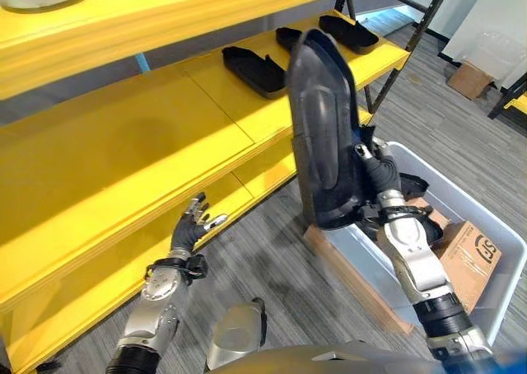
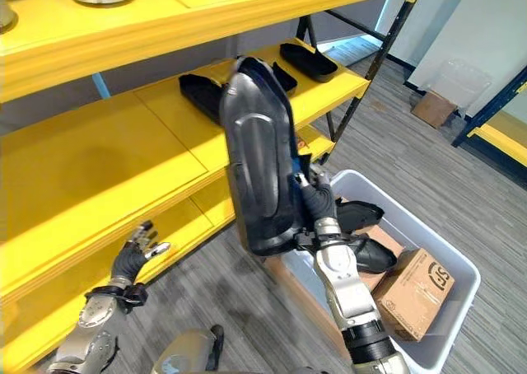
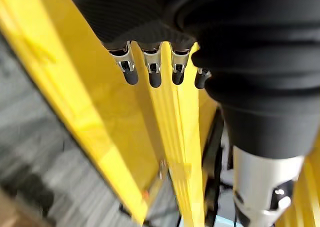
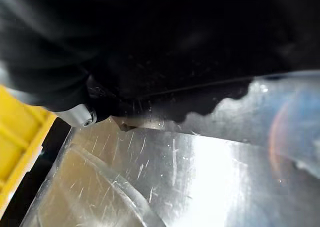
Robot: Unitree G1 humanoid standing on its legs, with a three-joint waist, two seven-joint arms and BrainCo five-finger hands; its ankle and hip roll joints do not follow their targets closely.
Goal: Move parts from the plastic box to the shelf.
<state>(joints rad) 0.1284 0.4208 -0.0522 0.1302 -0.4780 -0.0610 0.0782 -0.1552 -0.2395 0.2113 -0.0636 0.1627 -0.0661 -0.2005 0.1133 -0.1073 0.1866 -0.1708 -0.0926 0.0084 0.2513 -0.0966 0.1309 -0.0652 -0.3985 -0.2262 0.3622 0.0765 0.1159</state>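
Left eye view, biggest thing first: yellow shelf (image 1: pixel 123 151) fills the upper left and runs off to upper centre, with several flat black parts (image 1: pixel 251 69) already lying on its middle level near the top centre. Next in size, the long black part (image 1: pixel 321 135) stands nearly upright at frame centre, above the near rim of the plastic box (image 1: pixel 486 226) at lower right; more black pieces and a cardboard carton (image 1: pixel 469 259) sit inside the box. Right hand (image 1: pixel 375 172) is pressed to the part's right side edge, fingers tucked behind it, so how they close on it I cannot tell. Handling, as a judgement: moulded shell, stiff and probably light for its bulk, smooth glossy face likely slippery; long lever held by its side edge near the middle, so it may swing or tip. Best purchase looks to be on the rim edge near the middle (not the slick face). Left hand (image 1: pixel 193 226) at lower left hangs loose, fingers spread and relaxed, just in front of the shelf's lower edge, holding nothing. Left wrist view adds the straight dark-tipped fingers (image 3: pixel 152 72) against the yellow boards. Right wrist view shows, very close, a scratched shiny surface, most likely the plastic box's wall.
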